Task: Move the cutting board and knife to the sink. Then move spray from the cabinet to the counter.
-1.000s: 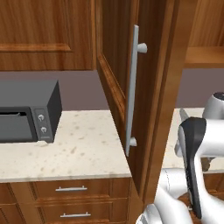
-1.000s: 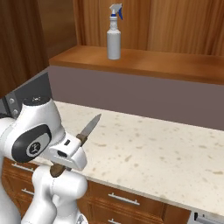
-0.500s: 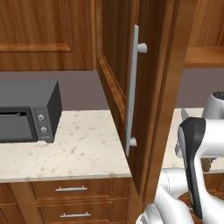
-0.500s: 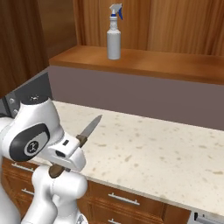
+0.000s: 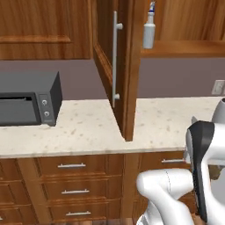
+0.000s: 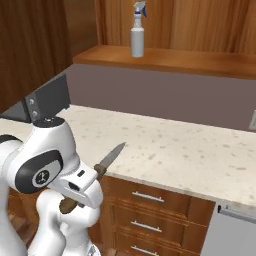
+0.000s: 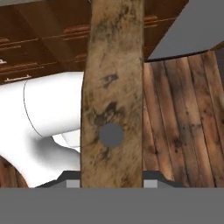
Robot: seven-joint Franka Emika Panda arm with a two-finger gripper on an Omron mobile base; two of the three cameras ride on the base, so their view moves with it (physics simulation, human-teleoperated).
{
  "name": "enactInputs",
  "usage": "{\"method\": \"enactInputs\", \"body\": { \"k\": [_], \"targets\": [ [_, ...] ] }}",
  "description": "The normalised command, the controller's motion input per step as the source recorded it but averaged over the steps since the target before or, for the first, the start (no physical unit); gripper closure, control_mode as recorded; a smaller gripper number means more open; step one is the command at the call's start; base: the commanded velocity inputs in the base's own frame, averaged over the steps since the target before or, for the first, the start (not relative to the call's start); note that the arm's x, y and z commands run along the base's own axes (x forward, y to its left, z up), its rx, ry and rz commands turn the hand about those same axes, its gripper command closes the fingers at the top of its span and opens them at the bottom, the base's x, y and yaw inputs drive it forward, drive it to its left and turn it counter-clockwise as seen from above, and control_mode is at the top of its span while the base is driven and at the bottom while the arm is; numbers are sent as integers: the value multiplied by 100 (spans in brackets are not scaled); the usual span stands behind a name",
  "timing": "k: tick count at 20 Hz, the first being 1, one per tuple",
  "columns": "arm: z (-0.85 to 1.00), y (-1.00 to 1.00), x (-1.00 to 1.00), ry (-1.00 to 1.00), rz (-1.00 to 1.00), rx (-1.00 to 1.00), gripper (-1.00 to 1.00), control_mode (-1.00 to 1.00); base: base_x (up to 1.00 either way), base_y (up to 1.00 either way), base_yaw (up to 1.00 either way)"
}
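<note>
My gripper (image 6: 84,183) is shut on the knife (image 6: 109,157), low in front of the counter (image 6: 175,145). The silver blade points up and to the right, and the dark handle end sticks out below my hand. In the hand view the worn wooden knife handle (image 7: 113,100) runs up between my gripper (image 7: 112,181). The white spray (image 6: 137,35) with its white and blue trigger head stands upright on the cabinet shelf; it is also in the left base view as the spray (image 5: 149,33). The cabinet door (image 5: 129,66) stands open, edge-on, with its silver bar handle (image 5: 115,57). The cutting board and the sink are out of view.
A dark grey microwave (image 5: 26,99) sits on the counter (image 5: 88,127) at the left, the same microwave (image 6: 45,100) behind my arm. Drawers (image 5: 72,167) run under the counter. A grey appliance front (image 6: 235,232) is at the lower right. A wall outlet (image 5: 217,87) is on the backsplash.
The whole picture has shifted in both base views, so the base has driven; the spray shelf now shows in the left base view. The knife stays in my shut gripper.
</note>
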Motion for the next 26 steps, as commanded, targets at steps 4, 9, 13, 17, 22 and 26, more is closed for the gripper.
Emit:
{"method": "enactInputs", "body": {
  "k": [4, 9, 13, 17, 22, 26],
  "targets": [
    [0, 0, 0, 0, 0, 0, 100, 100, -92, 21, 0],
    [0, 0, 0, 0, 0, 0, 100, 100, -89, 73, 2],
    [0, 0, 0, 0, 0, 0, 100, 100, -66, 99, 10],
    [0, 0, 0, 0, 0, 0, 100, 100, -14, 100, 20],
    [0, 0, 0, 0, 0, 0, 100, 100, 0, 100, 33],
    [0, 0, 0, 0, 0, 0, 100, 100, 0, 100, 55]
  ]
}}
